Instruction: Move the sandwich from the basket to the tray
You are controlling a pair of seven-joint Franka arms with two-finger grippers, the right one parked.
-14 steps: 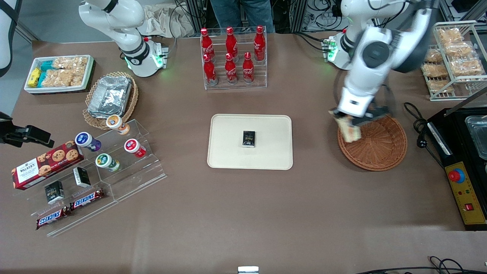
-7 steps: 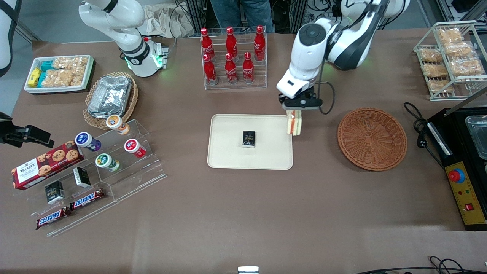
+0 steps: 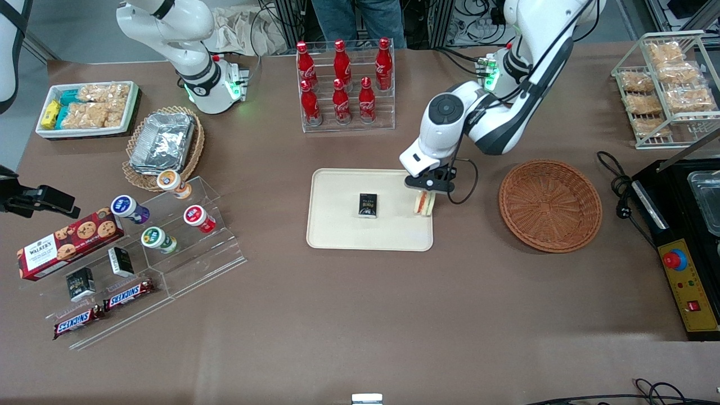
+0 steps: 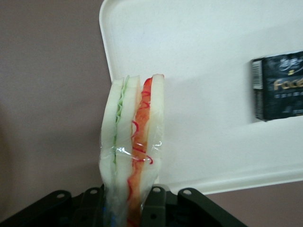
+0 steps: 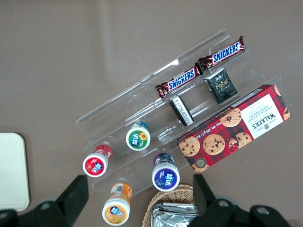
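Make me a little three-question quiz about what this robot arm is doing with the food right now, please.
1. True or false: the sandwich lies in the basket.
2. What does the gripper hold? A) a red bottle B) the sandwich C) the small black box
3. Fill in: the gripper hangs over the edge of the ___ that is nearest the basket.

Key
1. False: the basket holds nothing, and the sandwich hangs upright in the gripper.
2. B: the wrist view shows it pinched between the fingers.
3. Tray, where the small black box already lies.
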